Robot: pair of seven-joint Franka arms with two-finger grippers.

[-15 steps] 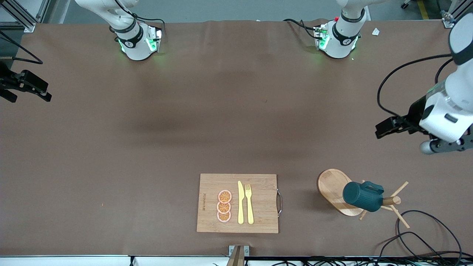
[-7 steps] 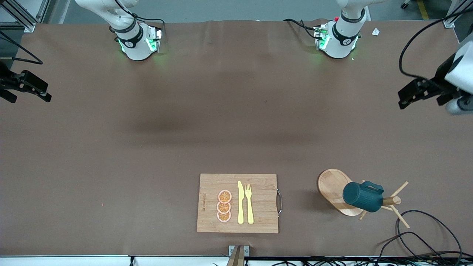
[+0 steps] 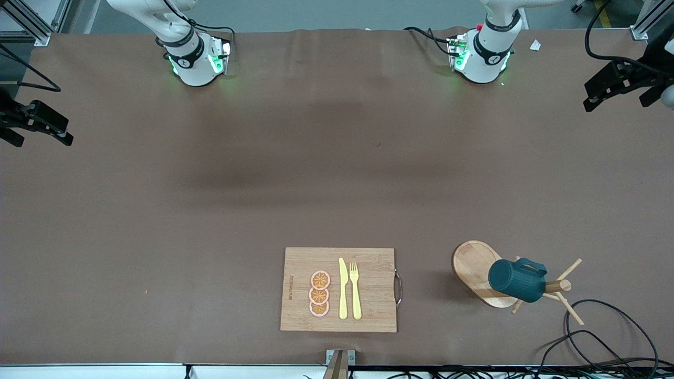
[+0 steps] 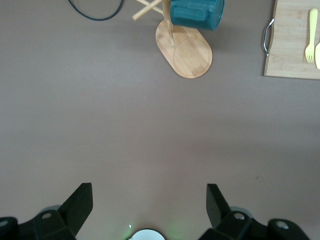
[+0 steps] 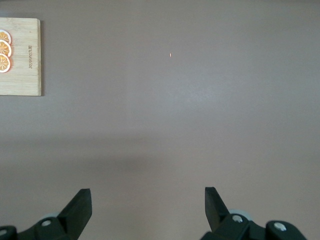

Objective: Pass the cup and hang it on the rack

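The dark teal cup (image 3: 515, 279) hangs by its handle on a peg of the light wooden rack (image 3: 470, 266), which stands near the front camera toward the left arm's end of the table. The left wrist view shows the cup (image 4: 197, 13) over the rack's oval base (image 4: 186, 54). My left gripper (image 3: 592, 97) is up in the air over the table's edge at the left arm's end, well away from the rack, open and empty (image 4: 149, 205). My right gripper (image 3: 63, 131) waits over the right arm's end of the table, open and empty (image 5: 148, 207).
A bamboo cutting board (image 3: 368, 316) with orange slices (image 3: 319, 293), a yellow knife (image 3: 343, 288) and a fork (image 3: 355, 289) lies beside the rack, near the front edge. Black cables (image 3: 595, 337) loop on the table next to the rack's pegs.
My left arm has drawn back from above the rack toward the robots' side and the table's edge, still open. The cup stays on the rack. The right arm has not moved.
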